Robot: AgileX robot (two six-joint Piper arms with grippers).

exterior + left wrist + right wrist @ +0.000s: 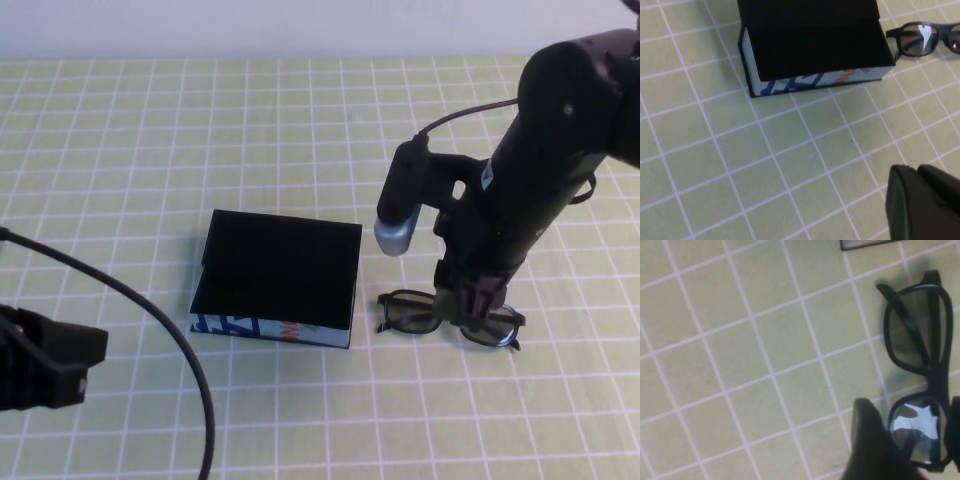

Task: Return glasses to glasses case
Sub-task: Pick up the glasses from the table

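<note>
Sitting open on the table (120, 150), the glasses case (277, 280) awaits, with the glasses (420, 312) just beside it. Right gripper (478, 312), fingers apart, hovers well above the glasses; left gripper (922, 200) moving slowly, fingers unclear.

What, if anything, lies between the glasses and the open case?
Nothing visible: only bare mat separates the glasses from the glasses case. The right gripper is open over one lens; the left gripper moves slowly off to the side.
</note>
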